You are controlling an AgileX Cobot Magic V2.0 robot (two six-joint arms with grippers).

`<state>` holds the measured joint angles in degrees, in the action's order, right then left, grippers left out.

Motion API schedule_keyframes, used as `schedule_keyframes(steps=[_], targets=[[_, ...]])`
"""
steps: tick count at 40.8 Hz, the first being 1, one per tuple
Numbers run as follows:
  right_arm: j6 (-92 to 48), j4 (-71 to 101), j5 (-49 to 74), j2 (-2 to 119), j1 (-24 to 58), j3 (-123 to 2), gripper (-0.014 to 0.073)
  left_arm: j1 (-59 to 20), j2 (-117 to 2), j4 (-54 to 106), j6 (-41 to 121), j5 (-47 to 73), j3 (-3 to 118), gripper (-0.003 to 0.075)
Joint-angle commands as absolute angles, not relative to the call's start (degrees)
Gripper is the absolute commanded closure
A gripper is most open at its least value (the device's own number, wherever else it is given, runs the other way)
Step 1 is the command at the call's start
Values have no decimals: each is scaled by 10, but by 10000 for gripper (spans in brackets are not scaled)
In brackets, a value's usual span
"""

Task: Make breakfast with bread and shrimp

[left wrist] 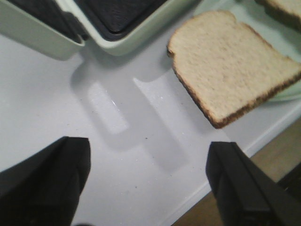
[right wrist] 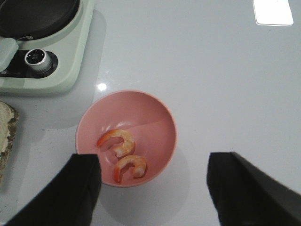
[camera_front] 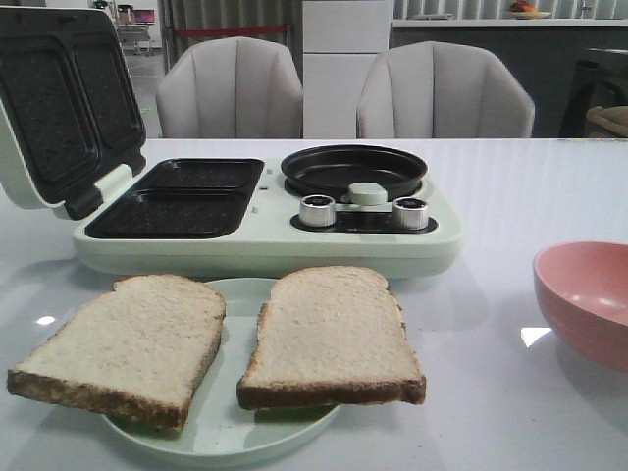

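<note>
Pink bowl [camera_front: 587, 299] cut off; shrimp [right wrist: 123, 153] inside.

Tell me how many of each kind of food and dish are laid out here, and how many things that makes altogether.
Bread slices: 2
Shrimp: 2
Pink bowl: 1
Pale green plate: 1
Breakfast maker: 1
Total: 7

You faced a glossy white tabletop [camera_front: 510, 186] that caught bright patches of overhead light. Two pale grey upholstered chairs [camera_front: 233, 88] stood behind it, a white cabinet [camera_front: 345, 59] between them, and a dark counter [camera_front: 491, 39] beyond.
</note>
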<state>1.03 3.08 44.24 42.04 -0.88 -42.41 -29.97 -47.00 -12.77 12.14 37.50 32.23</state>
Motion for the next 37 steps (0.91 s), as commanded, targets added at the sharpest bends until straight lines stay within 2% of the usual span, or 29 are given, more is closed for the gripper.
schedule_keyframes(steps=[1,11,21,37], targets=[[9,31,400,422,-14,-443,15,-353,-484,-200,108,304,305,180],[9,31,400,422,-14,-443,15,-467,-549,-459,-96,312,277,193],[9,31,400,422,-14,-443,15,-566,-647,-608,-204,349,276,193],[9,31,400,422,-14,-443,15,-581,-817,-772,-316,350,280,193]])
